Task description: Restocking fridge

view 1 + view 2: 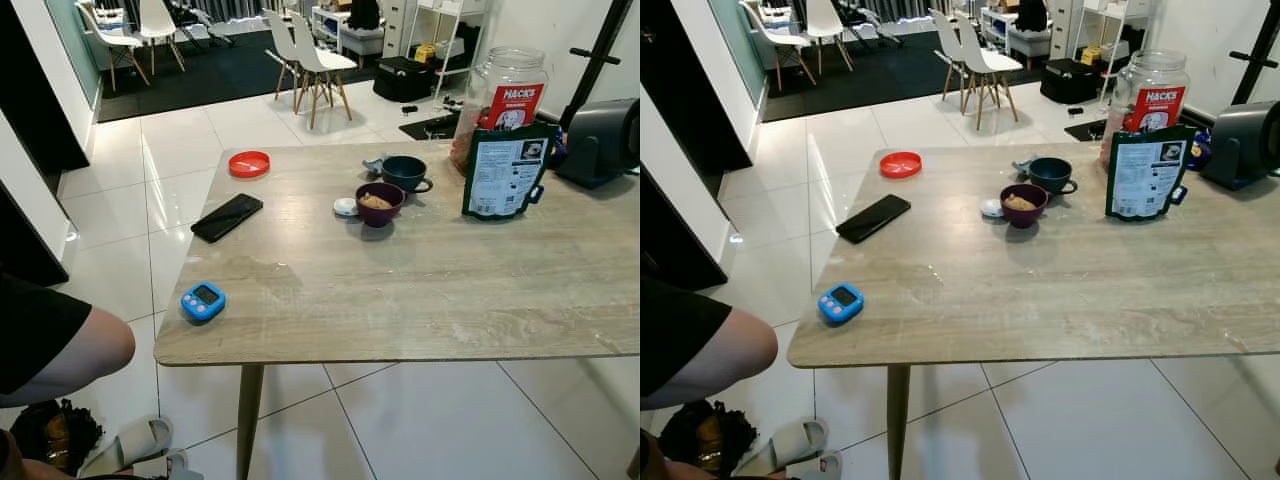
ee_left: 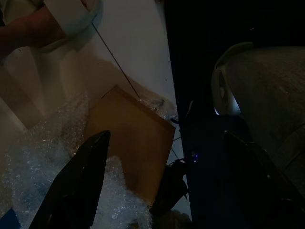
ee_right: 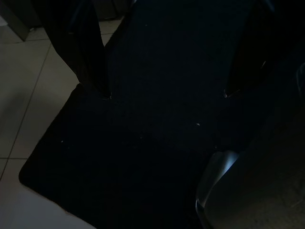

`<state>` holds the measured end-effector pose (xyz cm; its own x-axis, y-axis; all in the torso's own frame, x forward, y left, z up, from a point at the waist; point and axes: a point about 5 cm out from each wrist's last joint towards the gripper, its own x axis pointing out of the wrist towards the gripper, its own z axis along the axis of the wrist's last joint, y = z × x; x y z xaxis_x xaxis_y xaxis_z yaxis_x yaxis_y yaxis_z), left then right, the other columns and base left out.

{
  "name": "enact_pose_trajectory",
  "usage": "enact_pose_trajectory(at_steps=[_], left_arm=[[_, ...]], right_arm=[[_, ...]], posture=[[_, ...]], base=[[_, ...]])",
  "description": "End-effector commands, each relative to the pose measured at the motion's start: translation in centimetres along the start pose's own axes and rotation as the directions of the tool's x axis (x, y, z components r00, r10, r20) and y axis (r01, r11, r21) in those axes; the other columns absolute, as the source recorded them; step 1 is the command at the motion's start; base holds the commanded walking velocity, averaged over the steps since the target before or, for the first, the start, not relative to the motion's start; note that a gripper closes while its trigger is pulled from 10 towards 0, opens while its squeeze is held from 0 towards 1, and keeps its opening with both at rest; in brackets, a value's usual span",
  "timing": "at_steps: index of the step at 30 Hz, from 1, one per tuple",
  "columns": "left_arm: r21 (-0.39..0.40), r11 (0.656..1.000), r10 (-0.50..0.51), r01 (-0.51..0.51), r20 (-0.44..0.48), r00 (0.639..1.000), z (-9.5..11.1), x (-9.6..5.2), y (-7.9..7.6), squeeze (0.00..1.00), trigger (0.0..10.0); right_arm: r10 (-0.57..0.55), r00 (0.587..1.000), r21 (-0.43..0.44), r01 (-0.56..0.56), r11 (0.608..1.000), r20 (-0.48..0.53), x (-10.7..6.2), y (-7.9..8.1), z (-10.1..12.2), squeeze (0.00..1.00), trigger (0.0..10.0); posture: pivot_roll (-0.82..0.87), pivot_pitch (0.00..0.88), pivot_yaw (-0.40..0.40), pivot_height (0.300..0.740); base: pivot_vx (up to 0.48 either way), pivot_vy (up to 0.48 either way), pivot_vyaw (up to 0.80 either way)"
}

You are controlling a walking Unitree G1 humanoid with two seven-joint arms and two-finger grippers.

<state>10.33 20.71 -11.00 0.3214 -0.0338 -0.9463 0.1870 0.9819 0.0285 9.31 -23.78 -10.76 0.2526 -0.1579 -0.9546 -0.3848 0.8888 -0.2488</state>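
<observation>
We see both claws hanging idle, left claw [image 2: 162, 157] and right claw [image 3: 167, 95] spread wide. On the surface [image 1: 420, 290]: purple bowl [image 1: 380, 203], green pouch [image 1: 505, 172] at its 3 o'clock.

Table [image 1: 420, 290]: timer [image 1: 203, 300] lower left; phone [image 1: 227, 217] above it; lid [image 1: 249, 163] upper left; two bowls [image 1: 380, 203] centre; pouch [image 1: 504, 172] before jar [image 1: 505, 95], upper right
</observation>
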Motion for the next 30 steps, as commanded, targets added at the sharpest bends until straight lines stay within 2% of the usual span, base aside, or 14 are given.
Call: enact_pose_trajectory(at_steps=[1,14,21,30], left_arm=[[0.01,1.0,0.012,-0.012,-0.003,1.0,-0.2,-0.1,0.6,0.0,10.0],[0.032,0.999,0.016,-0.017,0.021,1.0,0.7,-0.1,0.7,0.0,10.0],[0.035,0.999,0.037,-0.038,0.039,0.999,1.0,-0.1,0.8,0.0,10.0],[-0.032,0.999,0.001,0.0,0.025,1.0,0.1,0.0,-0.1,0.0,10.0]], right_arm=[[-0.004,1.0,-0.012,0.004,1.0,0.002,0.0,0.2,0.1,0.0,10.0],[-0.017,0.999,0.023,0.016,1.0,0.03,0.1,1.0,0.5,0.0,10.0],[0.025,1.0,0.032,-0.025,0.999,0.01,0.1,1.2,0.5,0.0,10.0],[0.013,1.0,0.074,-0.014,0.997,0.006,0.1,0.7,0.2,0.0,10.0]], posture=[[0.0,0.0,0.046,0.739],[0.01,0.0,0.062,0.739],[0.02,0.0,0.06,0.739],[0.02,0.0,0.058,0.739]], base=[[0.0,0.0,0.0],[0.0,0.0,0.0],[0.0,0.0,0.0],[0.0,0.0,0.0]])
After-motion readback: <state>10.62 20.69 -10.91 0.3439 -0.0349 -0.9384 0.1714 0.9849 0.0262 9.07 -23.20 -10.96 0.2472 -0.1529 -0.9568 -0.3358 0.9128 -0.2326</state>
